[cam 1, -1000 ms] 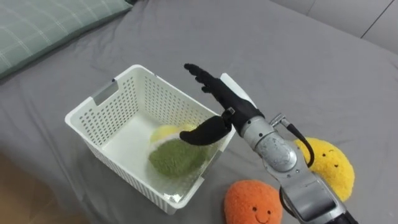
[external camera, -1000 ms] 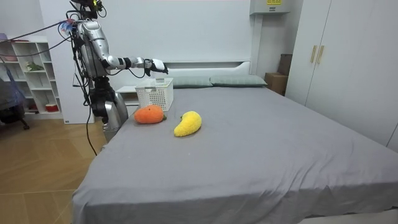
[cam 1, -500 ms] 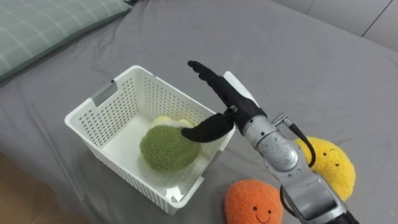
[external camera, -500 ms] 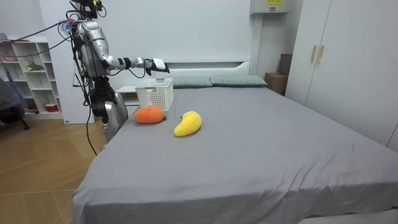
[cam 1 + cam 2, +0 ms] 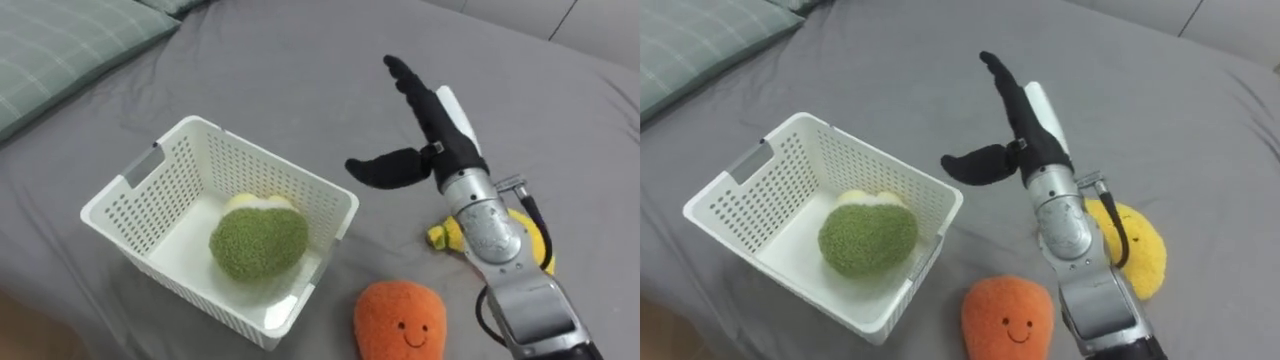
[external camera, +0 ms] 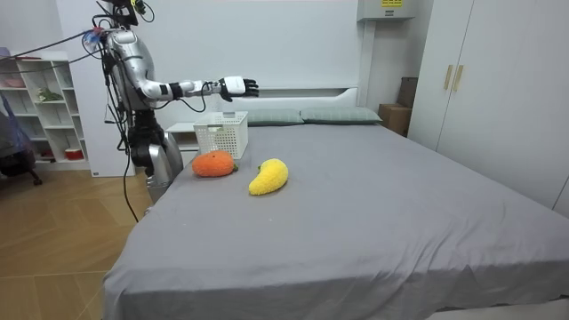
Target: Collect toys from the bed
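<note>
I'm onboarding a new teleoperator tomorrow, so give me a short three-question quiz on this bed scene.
1. True or false: the green round plush toy lies inside the white perforated plastic basket.
2. The right hand is: A) shut on a toy; B) open and empty, in the air beside the basket; C) shut on the basket's rim.
3. How many plush toys lie on the grey bedsheet outside the basket?

Key
1. True.
2. B.
3. Two: the orange smiling plush toy and the yellow plush toy.
</note>
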`<state>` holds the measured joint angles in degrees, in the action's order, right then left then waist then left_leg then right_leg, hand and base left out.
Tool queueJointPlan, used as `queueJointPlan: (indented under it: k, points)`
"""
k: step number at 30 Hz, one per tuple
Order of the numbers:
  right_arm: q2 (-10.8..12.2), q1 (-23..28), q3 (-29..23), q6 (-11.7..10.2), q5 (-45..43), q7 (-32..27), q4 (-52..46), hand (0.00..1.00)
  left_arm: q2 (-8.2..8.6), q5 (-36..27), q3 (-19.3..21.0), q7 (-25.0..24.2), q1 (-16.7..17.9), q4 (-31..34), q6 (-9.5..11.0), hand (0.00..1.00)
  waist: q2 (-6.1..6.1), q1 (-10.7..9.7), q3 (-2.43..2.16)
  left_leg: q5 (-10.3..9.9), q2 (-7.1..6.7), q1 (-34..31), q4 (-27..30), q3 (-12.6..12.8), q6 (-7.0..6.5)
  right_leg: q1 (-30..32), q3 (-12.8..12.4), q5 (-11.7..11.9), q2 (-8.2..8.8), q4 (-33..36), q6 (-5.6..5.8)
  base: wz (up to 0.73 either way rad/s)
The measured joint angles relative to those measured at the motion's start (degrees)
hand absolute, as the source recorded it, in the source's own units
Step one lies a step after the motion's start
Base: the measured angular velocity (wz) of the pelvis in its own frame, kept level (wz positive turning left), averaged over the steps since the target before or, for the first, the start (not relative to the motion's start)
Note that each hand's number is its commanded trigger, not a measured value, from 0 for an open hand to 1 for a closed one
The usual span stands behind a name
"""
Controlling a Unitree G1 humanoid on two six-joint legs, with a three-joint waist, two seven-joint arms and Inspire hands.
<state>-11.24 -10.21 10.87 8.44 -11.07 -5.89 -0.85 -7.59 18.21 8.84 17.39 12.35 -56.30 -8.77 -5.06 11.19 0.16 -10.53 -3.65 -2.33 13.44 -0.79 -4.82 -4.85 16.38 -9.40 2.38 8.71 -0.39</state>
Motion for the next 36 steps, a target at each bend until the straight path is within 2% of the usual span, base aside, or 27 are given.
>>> queueJointPlan:
  k: [4, 5, 6, 8, 13, 17, 19, 23, 26, 29, 34, 36]
  points:
    - [-0.39, 1.02, -2.88, -0.37, 1.13, -3.27, 0.05, 0.00, 0.01, 0.01, 0.63, -0.01, 0.55, 0.02, 0.01, 0.00, 0.37, -1.32, -0.17, -0.01, 0.10, 0.82, -0.35, 0.72, -0.05, -0.04, -0.80, 0.05, 0.02, 0.04, 0.08, -0.10]
    - [-0.45, 1.38, -3.33, -0.40, 1.69, -3.54, 0.06, 0.00, 0.05, 0.02, 0.70, -0.01, 0.64, 0.02, 0.02, 0.00, 0.48, -1.28, -0.27, 0.00, 0.13, 1.06, -0.56, 0.92, -0.06, -0.13, -1.01, 0.05, 0.01, 0.07, 0.08, -0.14]
    - [-0.89, 2.16, -3.99, -0.66, 2.05, -4.01, 0.26, 0.00, 0.39, 0.01, 1.58, -0.01, 0.91, 0.08, 0.06, 0.00, 0.61, -1.48, -0.55, 0.01, 0.15, 1.57, -0.82, 1.25, -0.09, -0.33, -1.47, 0.05, 0.00, 0.07, 0.09, -0.13]
    - [-1.28, 3.08, -6.01, -1.20, 1.96, -4.21, 0.85, 0.00, 0.69, 0.01, 2.42, -0.01, 1.23, 0.28, 0.10, 0.00, 0.88, -2.02, -0.39, -0.01, 0.15, 2.12, -1.10, 1.37, -0.12, -0.96, -1.51, 0.07, 0.02, 0.02, 0.12, -0.06]
    - [-3.11, 5.02, -9.77, -1.39, 2.47, -4.89, 4.02, 0.00, 0.84, -0.02, 3.38, 0.00, 3.64, 2.75, 0.14, 0.00, 0.68, -4.50, -0.46, 0.02, 0.23, 2.78, -1.68, 2.12, -0.17, -1.11, -2.05, 0.06, 0.05, 0.16, 0.16, -0.08]
    - [-4.11, 5.01, -12.19, -1.00, 2.21, -5.22, 7.63, 0.00, 0.69, -0.01, 3.36, -0.25, 3.47, 2.98, 0.06, 0.00, -0.18, -6.14, -0.41, 0.02, 0.22, 2.75, -1.70, 2.19, -0.17, -1.03, -2.26, 0.06, 0.03, 0.21, 0.17, 0.00]
    - [-5.25, 5.00, -12.62, -0.81, 1.72, -5.25, 9.14, 0.00, 0.36, 0.00, 3.33, -0.72, 3.47, 2.98, 0.05, 0.00, -0.92, -6.51, -0.22, 0.02, 0.25, 2.83, -1.75, 2.32, -0.17, -1.03, -2.34, 0.06, 0.01, 0.25, 0.17, -0.02]
    - [-5.72, 4.94, -14.50, -0.83, 1.70, -5.38, 11.06, 0.00, -0.11, -0.02, 3.25, -1.48, 3.20, 2.97, 0.08, 0.00, -1.56, -6.70, -0.09, -0.01, 0.26, 2.94, -1.82, 2.59, -0.23, -0.95, -2.70, 0.07, 0.02, 0.43, 0.19, -0.03]
    - [-6.71, 3.84, -14.40, -0.97, 2.09, -6.06, 14.83, 0.00, -1.08, -1.54, 2.59, -1.62, 2.37, 2.01, 0.14, 0.00, -2.04, -6.32, 0.22, 0.04, 0.33, 2.16, -1.74, 2.74, -0.29, 0.13, -2.82, 0.07, 0.00, 1.07, 0.20, -0.04]
    - [-7.49, 1.54, -14.39, -0.95, 2.13, -7.49, 20.68, 0.00, -2.39, -2.23, 1.52, -1.90, 2.02, 1.34, 0.49, 0.00, -2.77, -6.06, 0.07, 0.08, 0.30, 0.01, -1.00, 2.71, -0.36, 1.98, -2.83, 0.15, -0.24, 1.17, 0.28, 0.01]
    - [-8.84, -2.07, -14.16, -0.97, 2.11, -9.76, 25.86, 0.00, -2.87, -3.00, 1.51, -1.96, 1.72, 1.44, 0.41, 0.00, -2.47, -5.83, 0.21, 0.28, 0.26, -3.21, -0.18, 2.75, -0.68, 5.20, -2.78, 0.51, -0.16, 1.30, 0.49, 0.00]
    - [-10.10, -5.93, -13.10, -0.93, 1.99, -9.95, 31.82, 0.00, -3.52, -2.98, 0.94, -2.05, 0.81, 1.24, 0.23, 0.00, -2.39, -5.86, 0.26, 0.63, 0.22, -5.46, 0.39, 2.69, -0.78, 7.47, -2.52, 0.55, -0.02, 1.76, 0.47, 0.04]
